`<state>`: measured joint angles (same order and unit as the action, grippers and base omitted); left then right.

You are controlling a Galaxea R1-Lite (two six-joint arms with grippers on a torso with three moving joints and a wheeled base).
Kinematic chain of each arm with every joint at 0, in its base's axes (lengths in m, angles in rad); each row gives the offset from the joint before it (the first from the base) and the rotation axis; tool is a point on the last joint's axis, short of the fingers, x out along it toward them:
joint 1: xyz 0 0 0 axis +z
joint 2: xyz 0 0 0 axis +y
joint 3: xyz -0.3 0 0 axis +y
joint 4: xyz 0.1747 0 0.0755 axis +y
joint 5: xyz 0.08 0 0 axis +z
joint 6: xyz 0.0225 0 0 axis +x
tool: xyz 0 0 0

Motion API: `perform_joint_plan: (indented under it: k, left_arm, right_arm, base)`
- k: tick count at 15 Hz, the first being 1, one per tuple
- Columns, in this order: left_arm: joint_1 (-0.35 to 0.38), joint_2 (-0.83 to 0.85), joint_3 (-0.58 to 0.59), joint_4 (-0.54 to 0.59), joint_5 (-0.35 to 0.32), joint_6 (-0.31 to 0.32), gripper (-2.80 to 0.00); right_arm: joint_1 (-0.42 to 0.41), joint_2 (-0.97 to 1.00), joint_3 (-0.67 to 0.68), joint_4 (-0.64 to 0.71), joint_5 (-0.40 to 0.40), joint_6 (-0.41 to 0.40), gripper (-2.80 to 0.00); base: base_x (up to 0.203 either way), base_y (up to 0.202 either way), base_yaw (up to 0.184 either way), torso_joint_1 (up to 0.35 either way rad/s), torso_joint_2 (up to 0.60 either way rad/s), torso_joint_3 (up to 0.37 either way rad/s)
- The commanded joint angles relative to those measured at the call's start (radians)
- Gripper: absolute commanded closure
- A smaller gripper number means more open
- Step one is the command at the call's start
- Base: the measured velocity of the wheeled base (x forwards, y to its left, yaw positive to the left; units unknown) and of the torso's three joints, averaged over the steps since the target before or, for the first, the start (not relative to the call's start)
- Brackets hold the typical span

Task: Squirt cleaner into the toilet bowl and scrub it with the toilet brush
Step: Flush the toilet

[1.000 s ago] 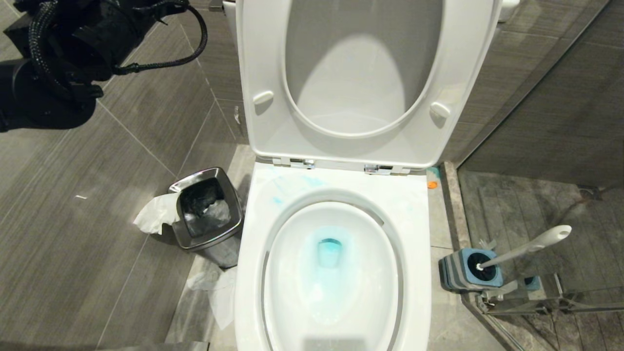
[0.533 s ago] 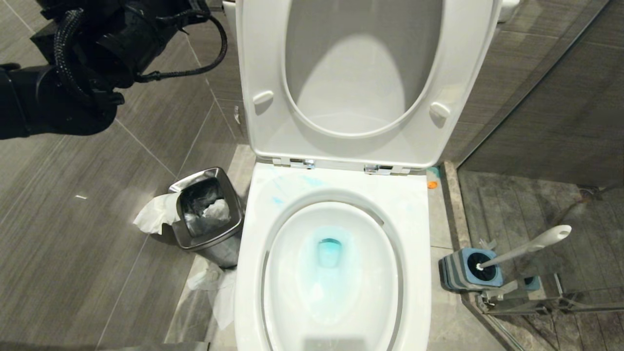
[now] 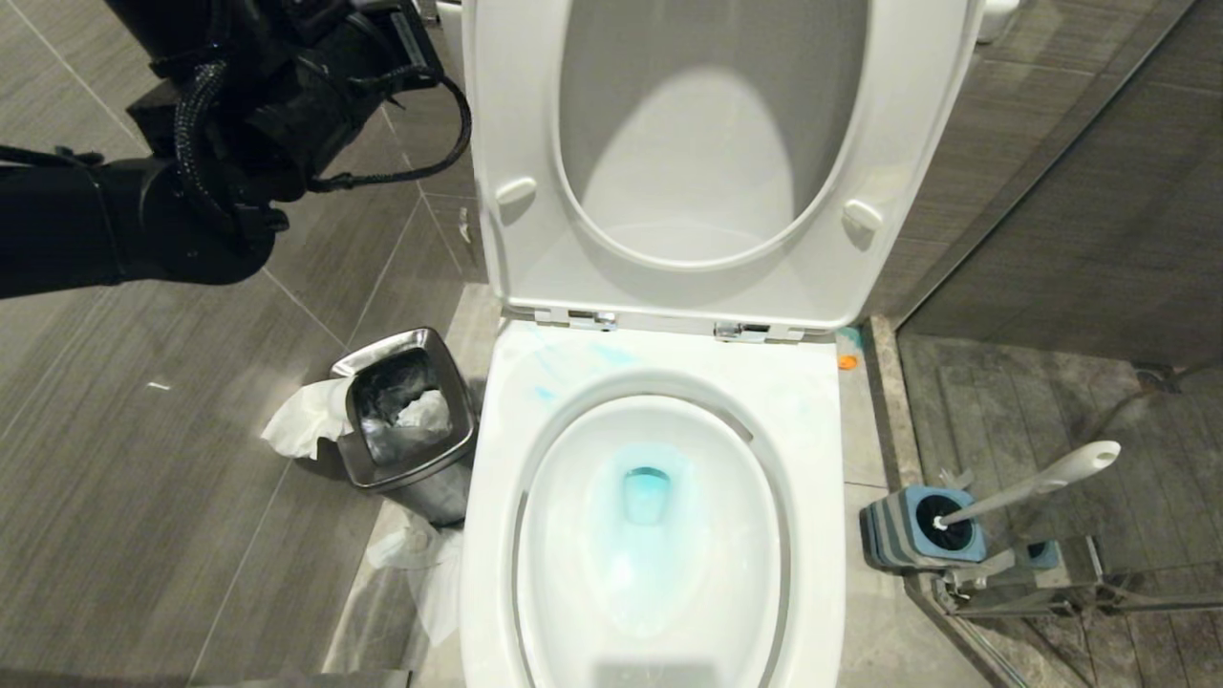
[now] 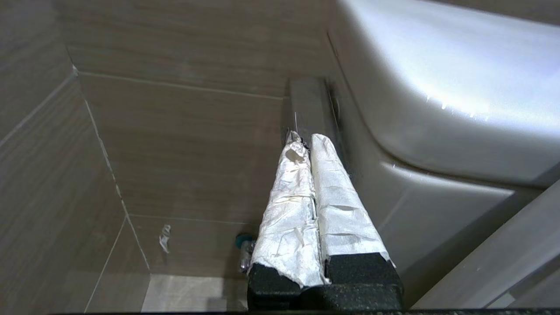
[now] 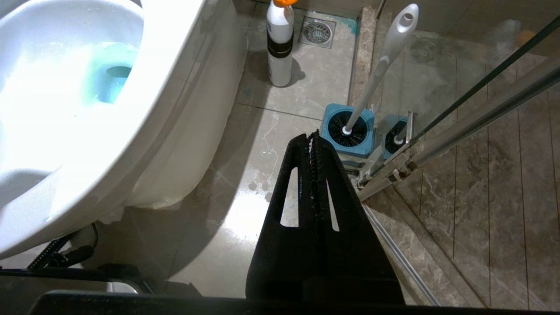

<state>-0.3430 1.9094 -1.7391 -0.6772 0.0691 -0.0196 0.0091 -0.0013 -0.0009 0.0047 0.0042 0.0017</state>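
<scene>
Room: grey tiled bathroom floor (image 3: 143, 497) and walls, with a glass shower screen (image 5: 494, 87) along the right.
Toilet bowl (image 3: 650, 535): lid and seat raised; blue-tinted water sits in the drain; front rim is cut off by the frame edge.
Cleaner (image 5: 279, 41): white bottle standing on the floor just beside the toilet's right side, near a floor drain (image 5: 318, 31); only its orange cap shows in the head view.
Toilet brush (image 3: 1037, 485): leaning in its blue holder (image 3: 922, 530) at the screen's corner, bristles mostly sunk inside.
Waste bin (image 3: 406, 420): at the toilet's left, paper spilling around it.
Left gripper (image 4: 306, 142): taped fingers pressed together, empty, beside the tank (image 4: 446, 92).
Right gripper (image 5: 311, 138): fingers together, empty, over the floor near the holder.
</scene>
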Motion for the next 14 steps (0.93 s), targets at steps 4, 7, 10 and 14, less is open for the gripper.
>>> perform_joint_plan:
  k: [4, 7, 10, 14]
  left_arm:
    - [-0.002, 0.050, 0.000, -0.004, -0.003, 0.001, 0.00]
    - [-0.002, 0.069, -0.002, -0.004, -0.006, 0.004, 0.00]
    - [-0.002, 0.106, -0.009, -0.011, -0.005, 0.034, 0.00]
    - [-0.002, 0.145, -0.017, -0.073, -0.009, 0.036, 0.00]
  right_arm:
    - [0.002, 0.001, -0.001, 0.000, 0.000, 0.000, 0.00]
    - [0.000, 0.001, 0.001, 0.000, 0.000, 0.000, 0.00]
    - [0.000, 0.001, 0.000, 0.000, 0.000, 0.000, 0.00]
    - [0.000, 0.001, 0.000, 0.000, 0.000, 0.000, 0.00]
  base:
    - [0.000, 0.000, 0.000, 0.000, 0.00, 0.000]
    - [0.000, 0.000, 0.000, 0.000, 0.00, 0.000]
    - [0.000, 0.000, 0.000, 0.000, 0.00, 0.000]
    - [0.000, 0.000, 0.000, 0.000, 0.00, 0.000]
